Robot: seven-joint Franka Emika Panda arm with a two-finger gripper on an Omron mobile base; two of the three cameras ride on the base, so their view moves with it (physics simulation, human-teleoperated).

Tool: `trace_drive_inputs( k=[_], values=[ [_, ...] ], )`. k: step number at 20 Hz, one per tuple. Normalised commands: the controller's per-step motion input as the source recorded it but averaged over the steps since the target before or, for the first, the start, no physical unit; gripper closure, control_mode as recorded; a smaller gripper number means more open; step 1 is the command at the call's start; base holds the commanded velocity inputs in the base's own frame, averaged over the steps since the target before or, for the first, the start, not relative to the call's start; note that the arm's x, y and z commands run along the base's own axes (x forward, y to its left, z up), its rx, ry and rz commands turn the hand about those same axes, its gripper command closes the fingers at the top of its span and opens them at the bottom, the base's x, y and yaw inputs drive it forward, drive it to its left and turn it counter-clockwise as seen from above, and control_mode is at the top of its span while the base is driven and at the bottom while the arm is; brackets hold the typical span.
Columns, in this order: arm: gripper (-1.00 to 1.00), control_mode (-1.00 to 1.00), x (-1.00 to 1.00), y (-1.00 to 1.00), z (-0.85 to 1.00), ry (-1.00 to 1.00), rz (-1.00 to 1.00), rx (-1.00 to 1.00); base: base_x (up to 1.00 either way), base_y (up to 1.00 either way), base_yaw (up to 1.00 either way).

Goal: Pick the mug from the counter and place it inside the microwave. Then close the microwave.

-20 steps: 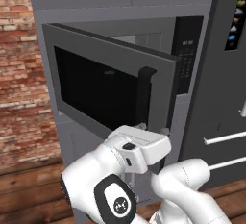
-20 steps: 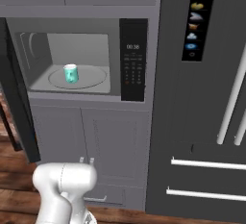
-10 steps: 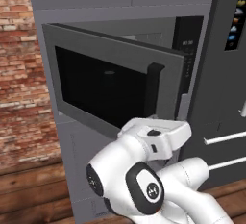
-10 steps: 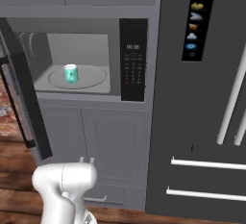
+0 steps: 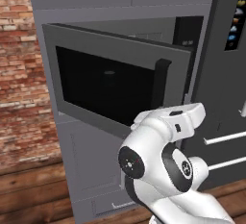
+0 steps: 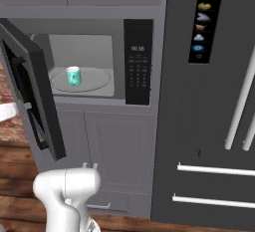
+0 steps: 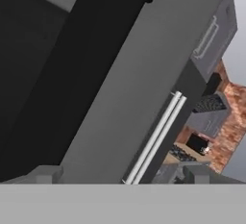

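Grey built-in cabinetry fills the wall, with a red brick wall [image 5: 19,59] to the left of the microwave and a wooden plank floor [image 5: 29,189] below it.

Microwave [image 6: 99,61]: grey, set into the cabinet column at chest level. Its cavity is pale inside, with a round turntable [image 6: 92,80] on the bottom.

Door [image 5: 115,91]: dark glass in a grey frame, hinged on the microwave's left side, standing partly open at an angle to the cavity. A black vertical handle [image 5: 161,91] sits at its free edge.

Keypad panel [image 6: 138,61]: black, on the right side of the microwave front, with a small display near the top.

Mug [image 6: 73,76]: teal-green with a white rim, upright on the left part of the turntable, inside the microwave.

Cabinet doors [image 6: 114,151]: grey, directly below the microwave; more with short bar handles above it.

Refrigerator [image 6: 209,101]: tall and dark grey, just right of the microwave, with long pale handles and a strip of small icons near its top.

Gripper [image 7: 120,175]: jaws apart, nothing between them. Its two grey fingertips [image 7: 45,174] rise at the bottom of the hand view, facing the dark door glass and grey frame at close range. The white arm [image 5: 163,170] stands in front of the door's lower right corner in the left base view.
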Motion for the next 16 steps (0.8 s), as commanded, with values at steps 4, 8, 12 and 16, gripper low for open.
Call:
trace_drive_inputs(
  k=[4, 8, 12, 16],
  values=[
    [-1.0, -1.0, 0.44, -0.23, 0.0, 0.1, 0.17, 0.02, 0.0, 0.0, 0.0],
    [-1.0, -1.0, 0.52, -0.17, 0.0, 0.07, 0.15, 0.02, 0.0, 0.0, 0.0],
    [-1.0, -1.0, 0.49, -0.15, 0.0, 0.01, 0.12, 0.03, 0.0, 0.0, 0.0],
    [-1.0, -1.0, 0.46, -0.14, 0.0, 0.0, 0.11, 0.02, 0.0, 0.0, 0.0]
  ],
)
